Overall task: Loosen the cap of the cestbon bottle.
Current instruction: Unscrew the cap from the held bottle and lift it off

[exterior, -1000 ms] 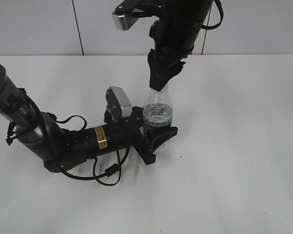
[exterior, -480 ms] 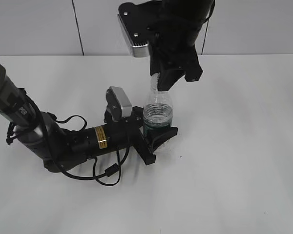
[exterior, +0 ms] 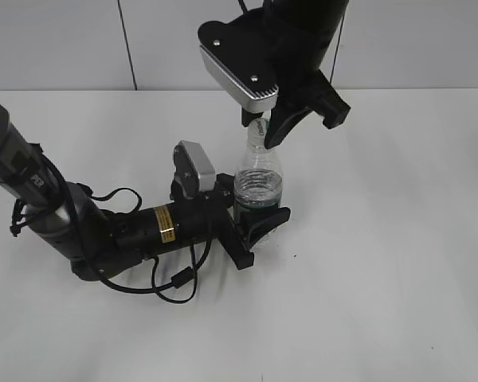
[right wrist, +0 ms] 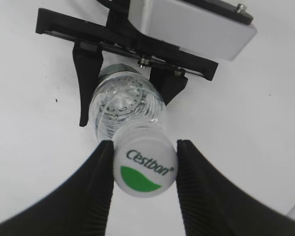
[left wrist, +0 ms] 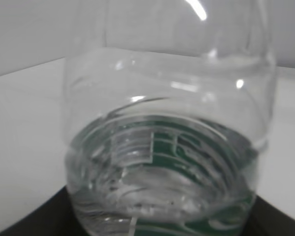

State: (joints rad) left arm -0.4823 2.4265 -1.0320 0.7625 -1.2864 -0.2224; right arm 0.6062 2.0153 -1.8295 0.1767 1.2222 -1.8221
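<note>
While the cestbon bottle (exterior: 258,187) stands up on the white tabletop (exterior: 382,239), the left gripper (exterior: 259,219) has its jaws clenched around its lower part. Up top, the right gripper (right wrist: 144,167) jaws sit on both sides of the cap (right wrist: 144,166), maybe just touching it.

The cestbon bottle (exterior: 258,187) stands upright on the table (exterior: 398,239), its cap (right wrist: 144,166) between two fingers (right wrist: 91,187).
</note>
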